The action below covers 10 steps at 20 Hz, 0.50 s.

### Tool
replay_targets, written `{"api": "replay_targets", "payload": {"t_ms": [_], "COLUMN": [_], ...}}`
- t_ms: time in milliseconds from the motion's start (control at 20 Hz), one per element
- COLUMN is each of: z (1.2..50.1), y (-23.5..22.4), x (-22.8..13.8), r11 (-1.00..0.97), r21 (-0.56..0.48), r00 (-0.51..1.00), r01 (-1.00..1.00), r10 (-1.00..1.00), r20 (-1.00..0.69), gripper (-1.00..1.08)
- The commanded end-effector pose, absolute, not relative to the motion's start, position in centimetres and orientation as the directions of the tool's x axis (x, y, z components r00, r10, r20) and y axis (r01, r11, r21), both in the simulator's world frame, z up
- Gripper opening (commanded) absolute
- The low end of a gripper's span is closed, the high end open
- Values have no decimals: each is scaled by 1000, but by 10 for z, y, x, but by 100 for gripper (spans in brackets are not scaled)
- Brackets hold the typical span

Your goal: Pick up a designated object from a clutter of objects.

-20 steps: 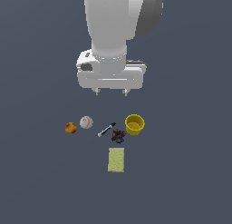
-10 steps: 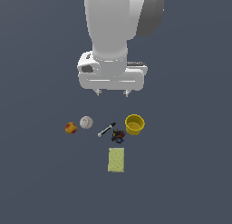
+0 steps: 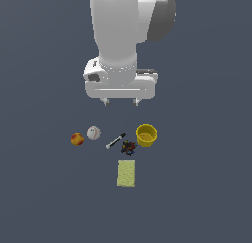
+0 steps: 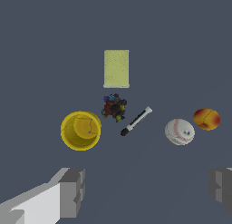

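Note:
The white baseball (image 3: 94, 133) with thin red stitching lies on the dark floor, also seen in the wrist view (image 4: 179, 131). An orange-red ball (image 3: 77, 138) sits just beside it toward the exterior view's left, also in the wrist view (image 4: 206, 119). My gripper (image 3: 120, 102) hangs open and empty well above the clutter, its two fingertips spread wide; in the wrist view (image 4: 147, 191) one finger (image 4: 72, 191) shows at each side. The baseball lies below and toward the exterior view's left of the gripper.
A black-white marker (image 3: 115, 140) lies beside a dark multicoloured toy (image 3: 128, 148). A yellow cup (image 3: 146, 135) stands upright toward the exterior view's right. A pale yellow-green sponge (image 3: 126, 173) lies flat nearest the camera. These also show in the wrist view: marker (image 4: 135, 121), toy (image 4: 114, 107), cup (image 4: 81, 130), sponge (image 4: 116, 68).
The arm and gripper have come down a little toward the clutter. The objects on the floor have not moved.

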<state>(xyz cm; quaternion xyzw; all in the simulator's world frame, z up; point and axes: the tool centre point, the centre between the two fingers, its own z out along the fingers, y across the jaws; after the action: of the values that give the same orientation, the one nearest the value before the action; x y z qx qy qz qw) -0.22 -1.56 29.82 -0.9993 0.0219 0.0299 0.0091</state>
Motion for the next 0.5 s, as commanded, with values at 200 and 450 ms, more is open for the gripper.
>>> {"api": "replay_targets", "payload": {"t_ms": [200, 450], "z": [285, 268], "y": [-25, -37], "x": [-1, 0], "r11": [-1000, -997], "r21": [-22, -27], "r00": [998, 996], "r01": [10, 77], "r10": [11, 78], "r20": [-55, -49], "gripper": [100, 100]}}
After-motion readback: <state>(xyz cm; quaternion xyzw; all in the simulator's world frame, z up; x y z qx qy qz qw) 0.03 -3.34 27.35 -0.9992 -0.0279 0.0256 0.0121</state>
